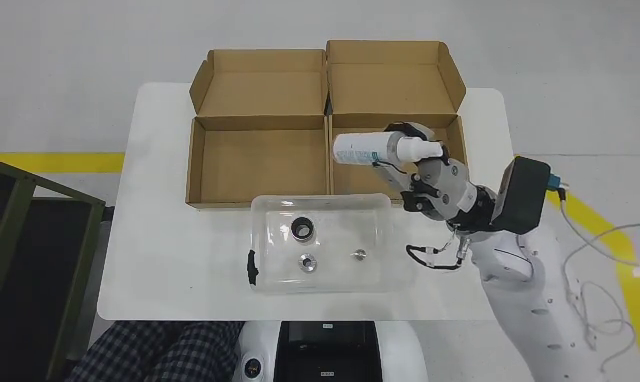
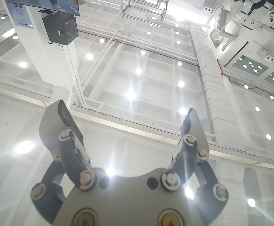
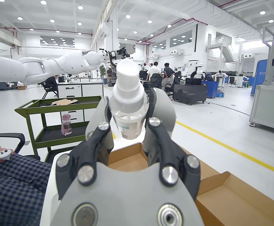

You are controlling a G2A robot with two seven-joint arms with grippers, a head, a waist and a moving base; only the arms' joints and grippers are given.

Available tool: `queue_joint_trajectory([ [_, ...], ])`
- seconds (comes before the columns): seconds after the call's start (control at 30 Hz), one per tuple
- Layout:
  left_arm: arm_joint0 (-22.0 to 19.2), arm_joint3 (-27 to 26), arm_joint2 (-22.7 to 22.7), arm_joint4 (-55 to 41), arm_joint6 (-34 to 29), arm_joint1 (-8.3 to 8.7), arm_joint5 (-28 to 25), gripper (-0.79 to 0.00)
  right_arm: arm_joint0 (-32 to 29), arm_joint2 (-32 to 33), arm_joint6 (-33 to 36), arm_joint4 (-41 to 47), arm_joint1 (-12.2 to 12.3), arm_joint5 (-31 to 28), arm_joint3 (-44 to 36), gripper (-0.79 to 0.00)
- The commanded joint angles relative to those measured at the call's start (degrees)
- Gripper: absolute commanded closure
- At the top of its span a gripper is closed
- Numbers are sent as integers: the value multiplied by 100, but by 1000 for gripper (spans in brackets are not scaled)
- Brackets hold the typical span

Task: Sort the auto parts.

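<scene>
Right gripper (image 1: 405,150) is clamped on a bottle (image 1: 355,149), and I see it holding the bottle over the right box (image 1: 352,180). From the right wrist camera, the two grey fingers (image 3: 160,109) press on the clear shoulder of the bottle (image 3: 127,71), just under its neck. The bottle is a smooth plastic cylinder with a round white cap. Its long axis lies about level and runs across the table (image 1: 170,232). The base end points away from the gripper's palm, toward the left box (image 1: 255,167).

Both boxes are brown cardboard, rectangular, and side by side with their lids folded back. In front of them stands a clear plastic tray (image 1: 385,242) with rounded corners. Inside it lie a dark ring (image 1: 303,226), a shiny metal nut (image 1: 309,263) and a small metal bolt (image 1: 357,252), all apart from each other.

Left gripper (image 2: 126,109) faces up to the ceiling. Its fingers, with ribbed black pads (image 2: 72,125), stand wide apart and hold nothing.
</scene>
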Motion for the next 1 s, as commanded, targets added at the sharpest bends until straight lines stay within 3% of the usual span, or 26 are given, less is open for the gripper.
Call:
queue_joint_trajectory([
  [0.0, 0, 0, 0, 0, 0, 0, 0, -785, 16, -30, 37, -38, -5, 36, 30, 0],
  [0.4, 0, 0, 0, 0, 0, 0, 0, -785, 234, -452, 55, -497, -95, 487, 801, 0],
  [0.97, 0, 0, 0, 0, 0, 0, 0, -785, 920, -911, 847, -925, -209, 873, 2090, 0],
])
